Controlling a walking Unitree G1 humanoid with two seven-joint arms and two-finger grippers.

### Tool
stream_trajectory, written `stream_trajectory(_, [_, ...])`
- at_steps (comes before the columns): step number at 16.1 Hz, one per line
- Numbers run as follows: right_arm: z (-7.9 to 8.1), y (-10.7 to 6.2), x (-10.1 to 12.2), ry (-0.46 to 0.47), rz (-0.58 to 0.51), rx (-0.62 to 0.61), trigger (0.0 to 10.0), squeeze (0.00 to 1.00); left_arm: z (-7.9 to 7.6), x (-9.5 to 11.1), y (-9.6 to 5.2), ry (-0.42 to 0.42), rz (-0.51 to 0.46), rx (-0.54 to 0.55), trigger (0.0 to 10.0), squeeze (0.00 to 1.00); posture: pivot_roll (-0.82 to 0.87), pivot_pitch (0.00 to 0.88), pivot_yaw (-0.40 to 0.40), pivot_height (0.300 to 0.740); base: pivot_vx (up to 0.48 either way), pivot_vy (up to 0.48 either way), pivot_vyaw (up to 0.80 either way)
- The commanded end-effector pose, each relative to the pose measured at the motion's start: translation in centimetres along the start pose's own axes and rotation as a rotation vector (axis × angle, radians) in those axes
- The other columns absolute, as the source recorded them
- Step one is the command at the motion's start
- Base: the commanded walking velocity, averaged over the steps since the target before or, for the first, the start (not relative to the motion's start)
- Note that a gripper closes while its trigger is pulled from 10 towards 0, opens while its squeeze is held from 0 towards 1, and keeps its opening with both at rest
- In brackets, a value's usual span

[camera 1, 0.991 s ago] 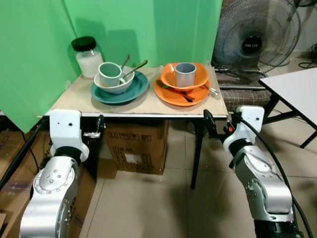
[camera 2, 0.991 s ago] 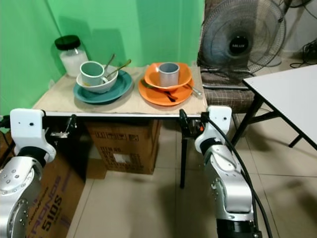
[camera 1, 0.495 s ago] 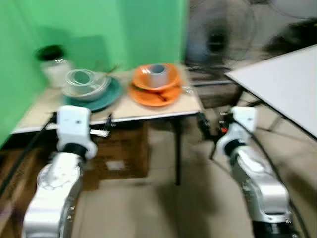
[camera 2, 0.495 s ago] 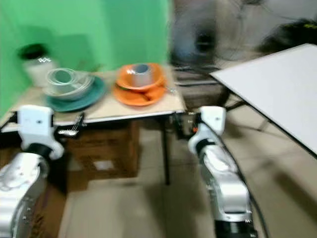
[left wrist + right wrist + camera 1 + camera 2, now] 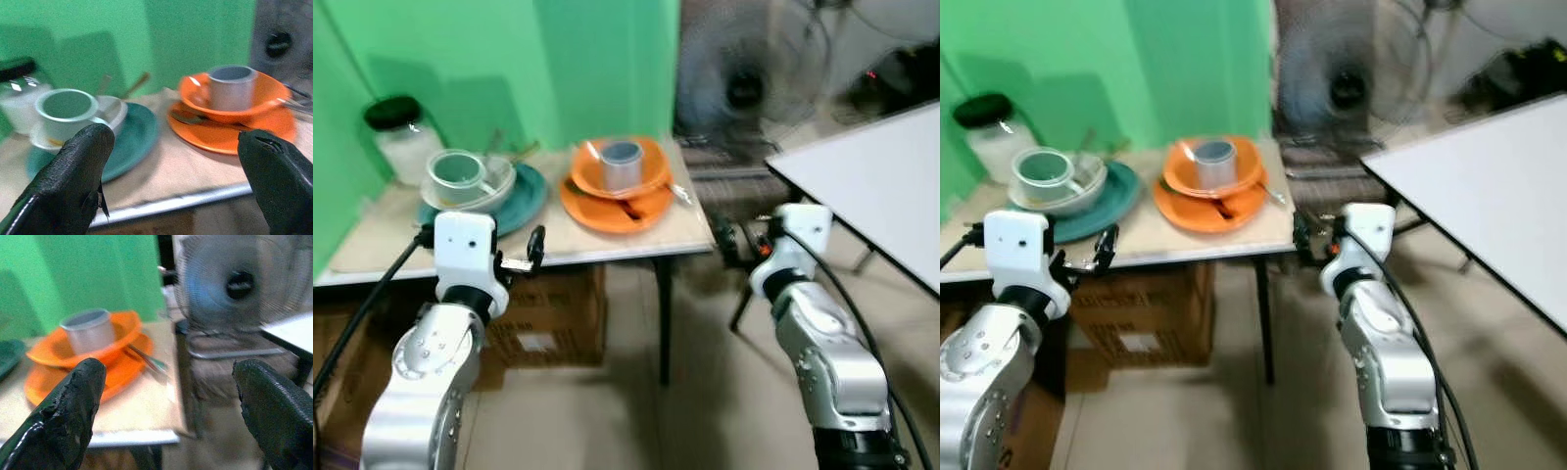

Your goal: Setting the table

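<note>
Nothing moved off the desk (image 5: 636,238) yet by the look of it; both dish sets sit stacked there, so judging from this the table-setting is at its start, w/ all carrying & laying out left to do. Left to right: glass jar (image 5: 399,139) w/ black lid is well beyond the left hand (image 5: 530,250), far back by the green backdrop. Teal plate (image 5: 530,201) lies just past the left hand, carrying a white bowl (image 5: 499,184) w/ a pale green mug (image 5: 455,172) in it, utensil handles poking out behind. Left hand sits at the desk's front edge, some way above the top, fingers (image 5: 73,171) spread wide, empty; the left wrist view frames the teal set by one finger & the orange set by the other. Orange plate (image 5: 607,211) is between the two hands, further in on the desk, w/ an orange bowl (image 5: 646,171) on it & a grey cup (image 5: 621,165) inside; a spoon or fork (image 5: 146,358) rests on the plate rim toward the right hand. Right hand (image 5: 729,243) hangs just off the desk's right corner, forearm bent up from below, fingers (image 5: 68,411) also wide apart, holding nothing. Past it to the right: a fan (image 5: 744,83) behind, & a white table (image 5: 871,186), prob. the one to be set.
</note>
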State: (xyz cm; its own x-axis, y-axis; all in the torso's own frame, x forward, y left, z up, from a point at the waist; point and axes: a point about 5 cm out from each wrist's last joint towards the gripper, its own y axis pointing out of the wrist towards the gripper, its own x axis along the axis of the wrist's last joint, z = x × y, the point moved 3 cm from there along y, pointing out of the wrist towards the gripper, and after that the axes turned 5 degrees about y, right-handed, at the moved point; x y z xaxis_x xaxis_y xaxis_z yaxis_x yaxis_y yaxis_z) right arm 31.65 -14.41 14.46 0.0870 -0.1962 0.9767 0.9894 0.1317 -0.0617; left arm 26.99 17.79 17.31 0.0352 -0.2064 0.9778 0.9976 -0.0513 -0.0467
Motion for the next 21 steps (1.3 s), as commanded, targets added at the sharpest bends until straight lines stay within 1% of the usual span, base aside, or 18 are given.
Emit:
stream_trajectory(1, [1.4, 0.2, 0.1, 0.010, -0.007, 0.045, 10.0, 0.00, 0.8, 0.1, -0.2, 0.015, 0.000, 0.027, 10.0, 0.55, -0.01, 0.000, 0.064, 0.740, 0.360, 0.000, 0.00])
stream_trajectory(2, [1.6, 0.3, 0.1, -0.015, -0.008, 0.062, 10.0, 0.00, 0.9, 0.1, -0.3, 0.017, 0.001, 0.027, 10.0, 0.55, -0.01, 0.000, 0.065, 0.740, 0.352, 0.000, 0.00])
stream_trajectory(4, [2.1, 0.3, 0.0, -0.035, -0.001, 0.099, 10.0, 0.00, 0.8, 0.1, -0.4, 0.028, 0.003, 0.020, 10.0, 0.55, -0.01, 0.000, 0.065, 0.740, 0.351, 0.000, 0.00])
stream_trajectory(7, [2.7, 0.2, -0.2, -0.030, 0.003, 0.148, 10.0, 0.00, 0.5, 0.1, -0.7, 0.042, 0.006, 0.007, 10.0, 0.54, 0.00, 0.000, 0.064, 0.740, 0.345, 0.000, 0.80])
stream_trajectory(9, [2.5, 0.4, 0.2, -0.028, -0.019, 0.151, 10.0, 0.00, 0.3, 0.1, -0.8, 0.058, 0.007, -0.007, 10.0, 0.54, 0.00, 0.000, 0.067, 0.740, 0.339, 0.000, 0.77])
stream_trajectory(10, [2.1, 0.4, 0.5, 0.006, -0.031, 0.141, 10.0, 0.00, 0.1, 0.1, -0.8, 0.068, 0.008, -0.019, 10.0, 0.55, 0.00, 0.000, 0.070, 0.740, 0.334, 0.000, 0.00])
stream_trajectory(11, [1.8, 0.4, 0.7, 0.019, -0.035, 0.140, 10.0, 0.00, 0.0, 0.1, -0.9, 0.073, 0.007, -0.027, 10.0, 0.55, 0.00, 0.000, 0.072, 0.740, 0.334, 0.000, 0.00])
stream_trajectory(12, [1.7, 0.5, 0.9, 0.008, -0.041, 0.153, 10.0, 0.00, -0.2, 0.2, -0.9, 0.076, 0.006, -0.035, 10.0, 0.55, 0.00, 0.000, 0.074, 0.740, 0.330, 0.000, 0.00])
stream_trajectory(13, [1.6, 0.6, 1.5, -0.030, -0.055, 0.189, 10.0, 0.00, -0.6, 0.3, -0.9, 0.084, 0.003, -0.052, 10.0, 0.55, 0.00, 0.000, 0.073, 0.740, 0.322, 0.000, 0.00])
stream_trajectory(15, [1.9, 1.0, 2.6, -0.112, -0.061, 0.283, 10.0, 0.00, -1.1, 0.4, -0.8, 0.096, -0.001, -0.084, 10.0, 0.52, 0.00, 0.000, 0.069, 0.740, 0.296, 0.000, 0.00])
stream_trajectory(16, [2.1, 1.2, 3.0, -0.120, -0.053, 0.341, 10.0, 0.00, -1.2, 0.4, -0.8, 0.102, -0.004, -0.091, 10.0, 0.43, 0.00, 0.000, 0.067, 0.740, 0.000, 0.000, 0.00])
stream_trajectory(17, [2.2, 1.5, 3.5, -0.146, -0.046, 0.404, 10.0, 0.84, -1.5, 0.5, -0.8, 0.112, -0.010, -0.105, 10.0, 0.39, -0.01, 0.000, 0.067, 0.740, 0.000, 0.000, 0.00])
stream_trajectory(18, [2.2, 2.0, 4.0, -0.190, -0.032, 0.448, 10.0, 1.00, -1.8, 0.7, -0.7, 0.131, -0.017, -0.140, 10.0, 0.39, -0.01, 0.000, 0.064, 0.740, 0.000, 0.000, 0.00])
stream_trajectory(21, [2.0, 3.7, 4.8, -0.331, 0.049, 0.551, 10.0, 1.00, -3.1, 1.0, -0.6, 0.171, -0.016, -0.254, 10.0, 0.38, -0.03, 0.000, 0.061, 0.740, 0.000, 0.000, 0.00])
